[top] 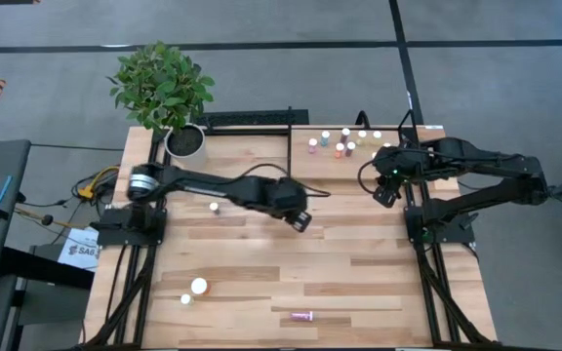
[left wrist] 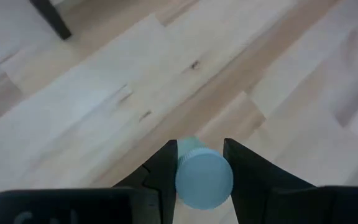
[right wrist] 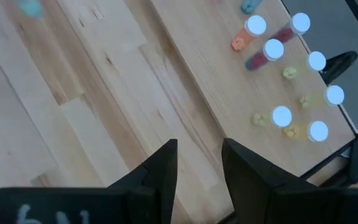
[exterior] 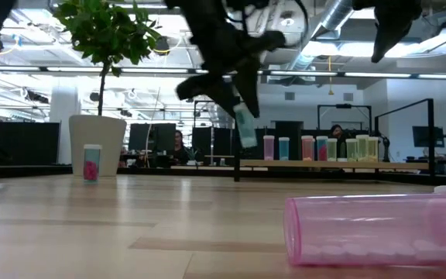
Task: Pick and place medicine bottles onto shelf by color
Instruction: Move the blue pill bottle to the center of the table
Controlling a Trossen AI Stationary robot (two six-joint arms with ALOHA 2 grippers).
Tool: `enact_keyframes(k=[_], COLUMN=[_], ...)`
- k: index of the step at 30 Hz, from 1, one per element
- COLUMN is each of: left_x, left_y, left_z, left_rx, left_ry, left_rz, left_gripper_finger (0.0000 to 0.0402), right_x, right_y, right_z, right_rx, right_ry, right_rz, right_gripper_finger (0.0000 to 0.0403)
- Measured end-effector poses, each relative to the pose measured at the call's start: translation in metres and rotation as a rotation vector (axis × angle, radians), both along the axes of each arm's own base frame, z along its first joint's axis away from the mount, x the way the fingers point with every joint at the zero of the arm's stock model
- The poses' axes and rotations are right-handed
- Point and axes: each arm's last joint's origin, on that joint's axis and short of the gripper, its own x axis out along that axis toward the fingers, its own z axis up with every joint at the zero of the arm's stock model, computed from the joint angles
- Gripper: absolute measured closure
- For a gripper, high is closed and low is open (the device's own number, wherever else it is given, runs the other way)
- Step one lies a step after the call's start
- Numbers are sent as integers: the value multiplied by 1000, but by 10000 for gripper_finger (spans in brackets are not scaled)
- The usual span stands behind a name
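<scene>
Bottle (left wrist: 202, 179) sits clenched between my left gripper's (left wrist: 201, 168) fingers, lifted above mid-table, its cap facing my wrist and its long axis running along the fingers, hanging tilted in the low view. I judge I should carry it level to the shelf (top: 427, 128) and lower it upright beside its matching colour. My right gripper (right wrist: 199, 163) hovers near the shelf, holding nothing, fingers narrowly apart.

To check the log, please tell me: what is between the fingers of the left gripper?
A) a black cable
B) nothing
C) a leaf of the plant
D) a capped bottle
D: in the left wrist view the left gripper is closed on a capped bottle, cap toward the camera.
</scene>
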Motion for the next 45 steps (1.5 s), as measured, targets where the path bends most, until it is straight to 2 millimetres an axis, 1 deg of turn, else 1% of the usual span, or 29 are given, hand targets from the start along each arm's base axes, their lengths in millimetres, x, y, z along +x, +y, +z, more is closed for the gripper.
enact_keyframes(k=[4, 7, 10, 15, 22, 25, 30, 34, 38, 45], left_x=[25, 37, 43, 46, 44, 42, 41, 42, 43, 43], left_y=[12, 20, 28, 41, 70, 81, 83, 80, 76, 76], left_z=[-4, -13, -22, -43, -44, -44, -50, -51, -51, -51], left_rx=[8, 8, 7, 2, 61, 49, 25, -16, 2, -30], left_ry=[49, 101, 129, 190, 206, 212, 236, 226, 231, 222], left_rz=[10, 27, 43, 52, 53, 33, 17, -4, -3, 11], left_gripper_finger=[303, 303, 303, 303, 303, 303, 303, 303, 303, 300], right_x=[0, 1, 3, 5, 9, 12, 12, 12, 11, 10], right_y=[0, 0, 0, -2, -6, -8, -11, -13, -15, -19], right_z=[0, 0, -1, 1, 3, 4, 5, 5, 5, 5], right_rx=[-8, -19, -30, -43, -52, -57, -61, -65, -85, -103], right_ry=[9, 21, 28, 5, -47, -79, -91, -87, -69, -51], right_rz=[20, 46, 71, 82, 57, 44, 28, 22, 52, 64], right_gripper_finger=[255, 256, 256, 256, 256, 256, 256, 256, 256, 256])
